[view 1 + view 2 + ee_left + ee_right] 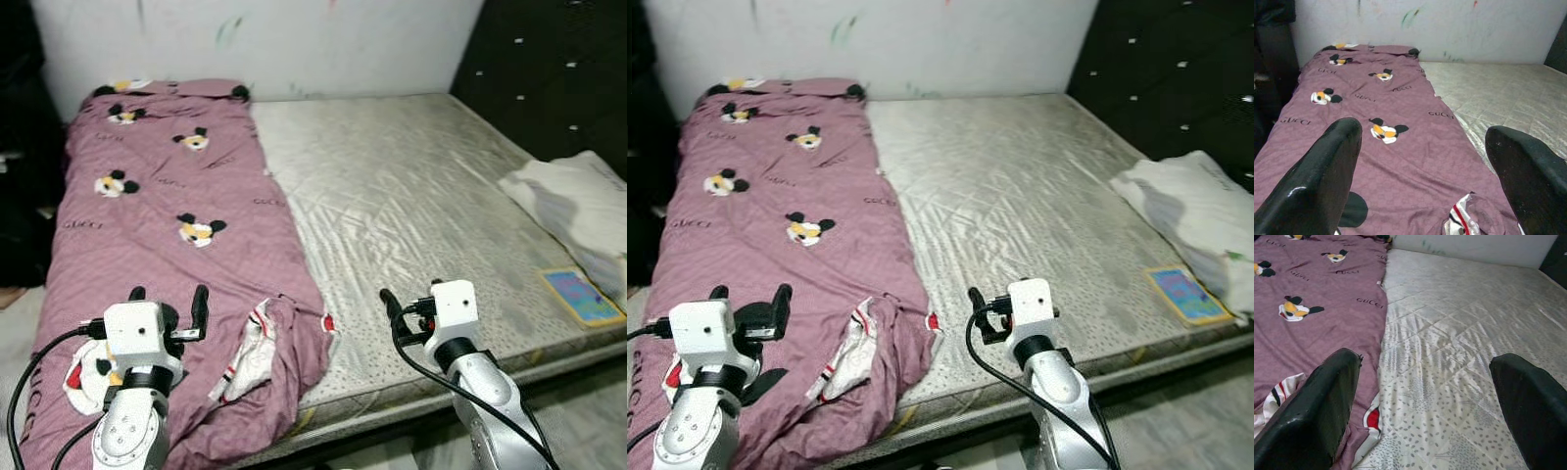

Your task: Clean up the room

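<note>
Here, one bed (411,196) carries one purple blanket (167,225) spread over its left half, its near corner bunched around a white striped lining (250,357). One white pillow (578,201) lies at the right edge, with one blue book (581,296) just beside it. The left gripper (168,302) hovers above the blanket, fingers (1327,171) wide apart, holding nothing. The right gripper (392,305) hangs over the bare mattress, fingers (1322,406) equally spread and empty.
</note>
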Motion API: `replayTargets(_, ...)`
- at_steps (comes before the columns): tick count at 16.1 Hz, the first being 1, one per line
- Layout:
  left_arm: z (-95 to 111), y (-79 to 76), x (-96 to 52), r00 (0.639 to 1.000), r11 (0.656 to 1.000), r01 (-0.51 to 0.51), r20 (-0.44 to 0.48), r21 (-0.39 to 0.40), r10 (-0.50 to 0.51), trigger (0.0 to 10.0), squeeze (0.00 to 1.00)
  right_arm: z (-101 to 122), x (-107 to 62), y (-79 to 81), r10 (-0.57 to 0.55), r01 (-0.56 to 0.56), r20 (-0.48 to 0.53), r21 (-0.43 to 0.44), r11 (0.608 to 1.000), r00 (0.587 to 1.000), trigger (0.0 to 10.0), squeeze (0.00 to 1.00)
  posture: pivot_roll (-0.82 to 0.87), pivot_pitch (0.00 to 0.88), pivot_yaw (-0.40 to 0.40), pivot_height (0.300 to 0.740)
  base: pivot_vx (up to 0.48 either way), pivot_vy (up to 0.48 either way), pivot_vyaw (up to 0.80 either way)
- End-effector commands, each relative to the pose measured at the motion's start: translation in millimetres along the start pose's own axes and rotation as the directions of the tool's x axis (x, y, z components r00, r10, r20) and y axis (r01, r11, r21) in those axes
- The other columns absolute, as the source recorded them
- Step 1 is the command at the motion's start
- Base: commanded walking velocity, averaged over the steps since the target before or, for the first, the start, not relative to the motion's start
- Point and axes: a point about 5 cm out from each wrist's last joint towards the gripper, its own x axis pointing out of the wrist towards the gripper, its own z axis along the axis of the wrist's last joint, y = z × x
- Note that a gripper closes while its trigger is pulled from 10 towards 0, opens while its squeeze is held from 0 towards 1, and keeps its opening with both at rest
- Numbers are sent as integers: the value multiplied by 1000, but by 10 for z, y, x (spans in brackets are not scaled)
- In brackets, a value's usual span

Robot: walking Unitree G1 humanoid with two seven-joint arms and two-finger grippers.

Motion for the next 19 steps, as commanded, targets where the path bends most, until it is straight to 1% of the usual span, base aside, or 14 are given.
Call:
replayTargets(1, -10, 4, -10, 1000, 1000, -9, -13, 1, 9, 10000, 0, 29, 6, -17, 2, -2, 9, 0, 1000, 1000, 10000, 0, 28, 68, -37, 740, 0, 0, 0)
replayTargets(4, -10, 11, -14, 1000, 1000, -14, -15, -2, 14, 10000, 0, 30, 4, -16, 3, -3, 9, 3, 1000, 1000, 10000, 0, 28, 68, -37, 740, 0, 0, 0)
replayTargets(5, -18, 42, -28, 999, 1000, -30, -30, -9, 30, 10000, 0, 18, -14, -1, 10, -10, 4, 9, 1000, 1000, 10000, 0, 25, 101, -35, 735, 0, 0, 0)
replayTargets(6, -20, 49, -33, 999, 999, -34, -34, -11, 34, 10000, 0, 15, -19, 2, 11, -11, 3, 10, 1000, 1000, 10000, 0, 25, 101, -35, 730, 0, 0, 0)
replayTargets(12, -26, 55, -38, 998, 999, -42, -45, -20, 41, 10000, 0, 11, -21, 7, 20, -20, 0, 5, 1000, 1000, 10000, 0, 25, 113, -38, 675, 0, 0, 0)
replayTargets(18, -22, 53, -28, 998, 999, -38, -46, -14, 37, 10000, 0, 16, -7, 16, 27, -27, 3, 5, 1000, 1000, 10000, 0, 26, 111, -37, 605, 0, 0, 0)
replayTargets(19, -18, 51, -23, 998, 999, -38, -44, -14, 37, 10000, 0, 16, -5, 14, 25, -25, 2, 2, 1000, 1000, 10000, 0, 26, 111, -37, 601, 0, 0, 0)
